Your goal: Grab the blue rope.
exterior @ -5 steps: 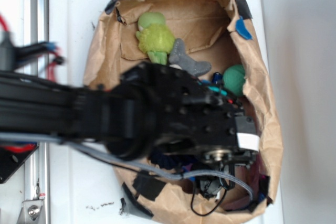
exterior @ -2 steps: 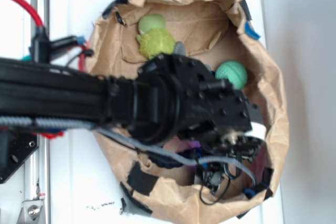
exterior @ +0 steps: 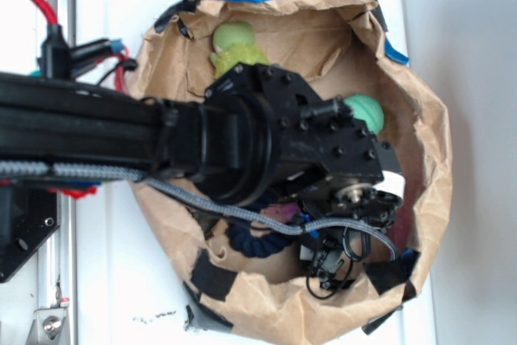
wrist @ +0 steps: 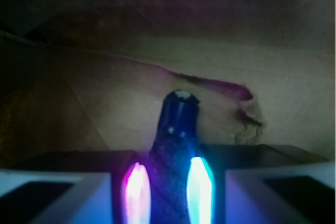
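Inside the bag, exterior view: a crumpled brown paper bag [exterior: 420,143] with rolled rim, patched with blue and black tape, lies open on a white surface [exterior: 105,280].
Arm: a matte black, bolt-studded robot arm [exterior: 242,143] reaches from the left edge across the bag's middle, hiding much of the floor; a thin grey braided cable [exterior: 210,209] loops beneath it.
Toys: a fuzzy yellow-green plush toy [exterior: 233,44] near the bag's top wall; a knitted green ball [exterior: 367,111] toward the right wall.
Rope, exterior view: the thick dark navy twisted rope [exterior: 257,241] curls on the bag floor under the arm, near the bottom rim.
Pincer, exterior view: the gripper sits hidden below the wrist; its opening cannot be told here.
Wrist view, surroundings: dim creased brown paper, with a torn, dark-edged fold at right.
Wrist view, pincer: the gripper [wrist: 169,190] has glowing fingers, magenta left and cyan right, pressed against the rope [wrist: 178,124], whose rounded bound end stands up between them; it is clamped on the rope.
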Robot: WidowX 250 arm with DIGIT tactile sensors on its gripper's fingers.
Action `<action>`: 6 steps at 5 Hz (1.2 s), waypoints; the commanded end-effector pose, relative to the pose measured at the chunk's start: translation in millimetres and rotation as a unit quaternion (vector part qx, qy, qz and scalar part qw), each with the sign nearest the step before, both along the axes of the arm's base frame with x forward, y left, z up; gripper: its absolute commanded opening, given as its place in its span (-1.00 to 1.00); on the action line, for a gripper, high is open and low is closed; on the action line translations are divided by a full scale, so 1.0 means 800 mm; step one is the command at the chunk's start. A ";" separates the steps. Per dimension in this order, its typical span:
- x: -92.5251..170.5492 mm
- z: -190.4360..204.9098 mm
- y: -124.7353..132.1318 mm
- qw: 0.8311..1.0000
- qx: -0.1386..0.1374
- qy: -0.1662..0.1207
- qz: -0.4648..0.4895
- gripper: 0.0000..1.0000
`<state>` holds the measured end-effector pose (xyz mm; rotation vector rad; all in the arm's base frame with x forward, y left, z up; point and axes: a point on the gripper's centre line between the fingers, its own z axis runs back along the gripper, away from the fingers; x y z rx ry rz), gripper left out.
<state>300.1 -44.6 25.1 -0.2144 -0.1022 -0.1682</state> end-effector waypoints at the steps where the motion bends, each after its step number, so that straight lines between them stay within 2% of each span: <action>1: -0.005 0.057 0.008 1.000 0.006 -0.030 0.006 -1.00; 2: -0.025 0.120 0.022 0.998 0.009 -0.060 0.031 -1.00; 3: -0.044 0.182 0.036 0.996 0.009 -0.065 0.062 -1.00; 4: -0.057 0.237 0.045 0.994 0.025 -0.059 0.089 -1.00; 6: -0.061 0.239 0.048 0.991 0.050 -0.043 0.116 -1.00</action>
